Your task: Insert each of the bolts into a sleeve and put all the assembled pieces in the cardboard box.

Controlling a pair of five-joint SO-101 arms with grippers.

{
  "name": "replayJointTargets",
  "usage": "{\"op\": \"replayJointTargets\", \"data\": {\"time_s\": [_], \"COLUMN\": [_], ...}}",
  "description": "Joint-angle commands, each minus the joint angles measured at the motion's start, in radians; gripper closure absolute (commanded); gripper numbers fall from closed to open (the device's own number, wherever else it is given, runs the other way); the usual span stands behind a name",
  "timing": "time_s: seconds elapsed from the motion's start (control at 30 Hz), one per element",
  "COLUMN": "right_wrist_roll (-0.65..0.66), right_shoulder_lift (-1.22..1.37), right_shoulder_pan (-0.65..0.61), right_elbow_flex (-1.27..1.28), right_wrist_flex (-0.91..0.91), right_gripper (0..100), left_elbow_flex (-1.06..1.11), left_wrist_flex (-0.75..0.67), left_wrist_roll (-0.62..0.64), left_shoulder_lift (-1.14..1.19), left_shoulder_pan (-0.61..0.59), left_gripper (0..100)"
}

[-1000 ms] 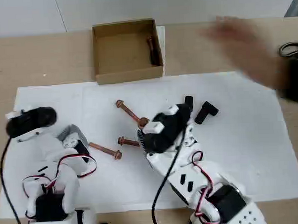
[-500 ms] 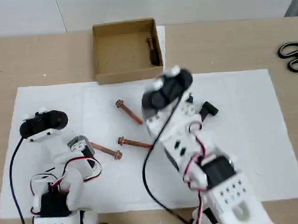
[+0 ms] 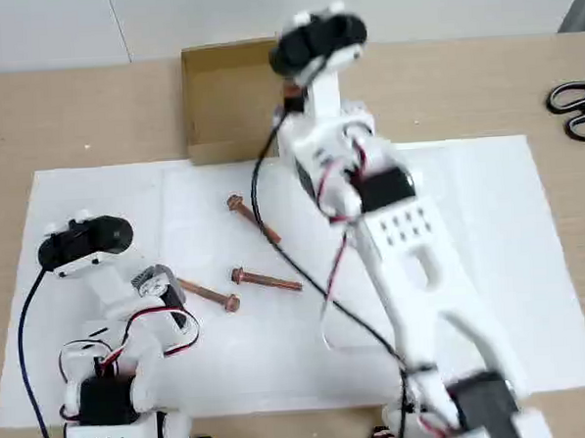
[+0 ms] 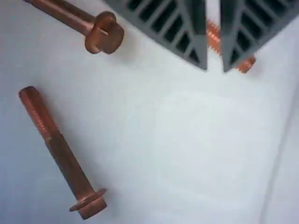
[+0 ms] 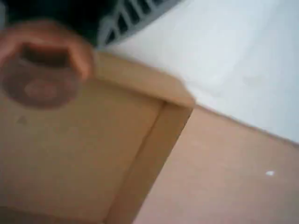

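Observation:
Three copper bolts lie loose on the white paper [image 3: 491, 267]: one [image 3: 251, 218] mid-sheet, one [image 3: 266, 277] below it, one [image 3: 206, 295] by my left gripper [image 3: 156, 278]. In the left wrist view that gripper [image 4: 213, 65] hovers shut over the paper, holding nothing, with a bolt [image 4: 60, 154] lying beside it and another bolt [image 4: 245, 64] behind it. My right gripper [image 3: 297, 86] is stretched out over the right side of the cardboard box [image 3: 218, 105]. In the right wrist view, a blurred copper bolt head [image 5: 41, 72] under a dark shape shows close above the box floor [image 5: 70, 158].
Scissors [image 3: 576, 101] lie on the bare table at the far right. The right arm's long white body crosses the paper diagonally from the front edge to the box. The box corner [image 5: 175, 105] borders paper and bare table.
My right arm has swung up from the middle of the paper and stretched out over the box. A person's hand at the back right has gone. My left arm shifted slightly to the right, then stayed.

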Motion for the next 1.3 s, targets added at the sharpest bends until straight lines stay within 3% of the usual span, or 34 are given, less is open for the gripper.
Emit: {"op": "replayJointTargets", "data": {"time_s": [0.0, 0.93, 1.13, 1.27], "right_wrist_roll": [-0.015, -0.006, 0.034, 0.035], "right_shoulder_lift": [0.165, 1.167, 1.227, 1.224], "right_shoulder_pan": [0.012, 0.045, 0.036, 0.039], "right_elbow_flex": [-0.244, -1.27, -1.399, -1.432], "right_wrist_flex": [-0.035, -0.019, 0.131, 0.214], "right_gripper": [99.5, 99.1, 98.4, 88.3], "left_elbow_flex": [-0.007, -0.008, -0.007, -0.007], "left_wrist_flex": [0.0, 0.002, 0.002, 0.002], "left_wrist_roll": [-0.008, -0.008, -0.008, -0.008], "left_shoulder_lift": [-0.008, -0.008, -0.008, -0.008], "left_shoulder_pan": [0.002, 0.003, 0.006, 0.006], "left_gripper": [99, 99, 99, 99]}}
